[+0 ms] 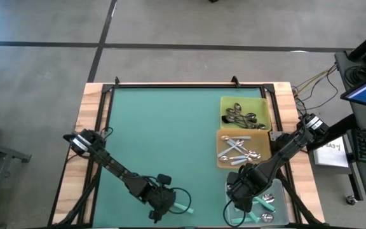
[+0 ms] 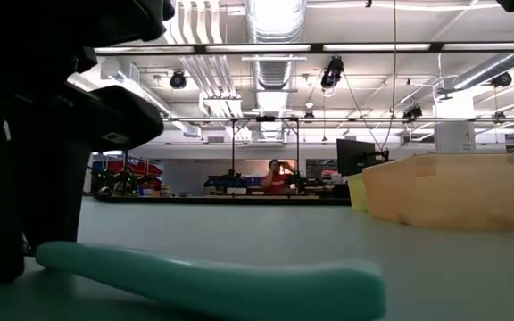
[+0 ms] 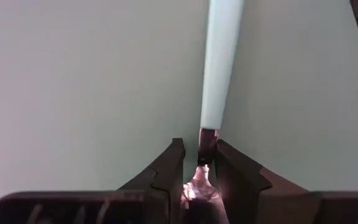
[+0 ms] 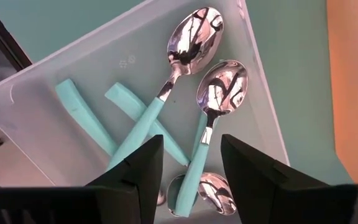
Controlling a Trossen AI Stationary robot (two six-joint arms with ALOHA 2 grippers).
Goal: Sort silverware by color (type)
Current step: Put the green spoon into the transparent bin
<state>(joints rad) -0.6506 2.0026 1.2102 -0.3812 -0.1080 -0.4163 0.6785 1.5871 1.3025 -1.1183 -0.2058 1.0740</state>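
High view: the left gripper (image 1: 159, 205) sits low on the green mat (image 1: 164, 133), closing around a teal-handled spoon (image 1: 182, 207). The right gripper (image 1: 240, 194) hangs over the clear tray (image 1: 281, 191) of teal spoons (image 1: 264, 202); the orange tray (image 1: 222, 159) and yellow tray (image 1: 265, 108) lie beyond.

Low view: the teal handle (image 2: 212, 278) lies flat on the mat, a workshop behind it.

Left wrist view: fingers (image 3: 166, 174) close around the spoon's neck (image 3: 207, 142).

Right wrist view: fingers (image 4: 138, 168) spread, released, above the spoons (image 4: 185, 56).
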